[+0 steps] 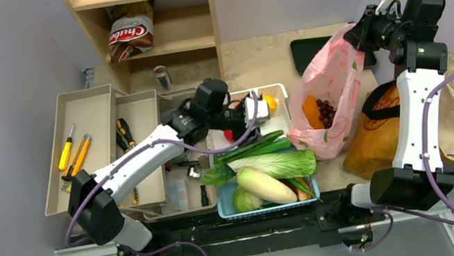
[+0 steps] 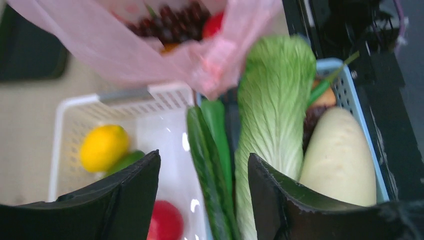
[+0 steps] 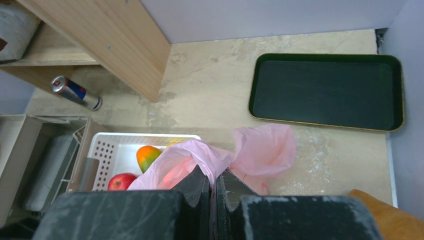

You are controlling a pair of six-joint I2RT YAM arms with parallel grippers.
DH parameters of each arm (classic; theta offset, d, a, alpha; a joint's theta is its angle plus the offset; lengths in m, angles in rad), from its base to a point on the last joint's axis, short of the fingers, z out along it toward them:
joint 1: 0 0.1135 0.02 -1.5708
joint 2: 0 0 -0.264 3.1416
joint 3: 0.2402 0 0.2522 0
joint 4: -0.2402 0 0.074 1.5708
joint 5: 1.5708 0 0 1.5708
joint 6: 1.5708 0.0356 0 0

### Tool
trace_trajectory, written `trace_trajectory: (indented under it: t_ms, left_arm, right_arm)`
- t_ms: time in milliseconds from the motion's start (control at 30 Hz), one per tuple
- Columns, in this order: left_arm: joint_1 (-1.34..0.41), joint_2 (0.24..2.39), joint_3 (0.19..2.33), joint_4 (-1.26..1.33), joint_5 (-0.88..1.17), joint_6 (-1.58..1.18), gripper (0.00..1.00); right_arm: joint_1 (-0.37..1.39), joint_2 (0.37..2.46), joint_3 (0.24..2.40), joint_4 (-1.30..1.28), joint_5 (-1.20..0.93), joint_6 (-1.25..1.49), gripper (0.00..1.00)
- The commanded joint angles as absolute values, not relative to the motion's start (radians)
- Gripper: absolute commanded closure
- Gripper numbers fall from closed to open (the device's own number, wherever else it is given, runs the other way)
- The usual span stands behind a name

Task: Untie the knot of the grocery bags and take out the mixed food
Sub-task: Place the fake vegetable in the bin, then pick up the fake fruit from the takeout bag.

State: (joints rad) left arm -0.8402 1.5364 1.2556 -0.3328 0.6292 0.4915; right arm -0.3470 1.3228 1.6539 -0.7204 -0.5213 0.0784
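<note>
1. From above, the pink bag [image 1: 328, 99] stands on the table between a blue basket [image 1: 223, 206] and a brown paper bag [image 1: 370, 138]. Its mouth gapes open and no knot shows, so the untying seems to be done. Dark grapes [image 1: 326, 112] lie inside. The right gripper [image 1: 355, 38] holds the bag's top edge up. The left gripper [image 1: 258, 110] hovers over a white basket [image 1: 283, 107] just left of the bag.
2. The left wrist view is blurred. It shows the left arm's fingers [image 2: 135, 195] set apart with nothing between them. Below them lie a red apple [image 2: 165, 222] and a yellow fruit [image 2: 102, 147], perhaps a lemon, in the white basket. A cucumber [image 2: 207, 170], a leafy cabbage [image 2: 270, 115] and a white radish [image 2: 340, 155] fill the blue basket to the right. The pink bag hangs beyond, with the grapes visible at its mouth.
3. In the right wrist view the right arm's fingers [image 3: 197, 185] are pressed together on a fold of pink plastic. A dark green tray [image 3: 327, 90] lies behind the bag and a drink can [image 3: 76, 92] sits near the wooden shelf [image 3: 110, 40].
4. The step in hand appears to be emptying the pink bag. The next move calls for the left arm to reach into the open mouth and close on the grapes or the fruit beside them. Meanwhile the right arm needs to keep the rim lifted so the mouth does not collapse.
</note>
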Motion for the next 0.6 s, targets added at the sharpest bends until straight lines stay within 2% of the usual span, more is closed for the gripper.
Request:
trace_trajectory:
  t_ms: [0, 133, 267, 500, 567]
  left_arm:
    - [-0.865, 1.539, 1.511, -0.207, 0.679, 0.337, 0.43]
    - [-0.945, 1.648, 1.683, -0.204, 0.668, 0.324, 0.64]
    - [-1.032, 1.807, 1.806, -0.188, 0.634, 0.355, 0.75]
    - [-1.106, 2.045, 1.86, -0.062, 0.473, 0.452, 0.8]
    - [-1.109, 2.096, 1.865, -0.034, 0.408, 0.475, 0.77]
  right_arm:
    - [-0.347, 1.284, 1.707, -0.71, -0.626, 0.048, 1.0]
    - [-0.348, 1.234, 1.706, -0.769, -0.667, 0.006, 1.0]
    - [-0.348, 1.174, 1.67, -0.839, -0.7, -0.086, 1.0]
    - [-0.347, 1.119, 1.684, -1.03, -0.745, -0.231, 1.0]
    - [-0.347, 1.1, 1.677, -1.055, -0.739, -0.246, 1.0]
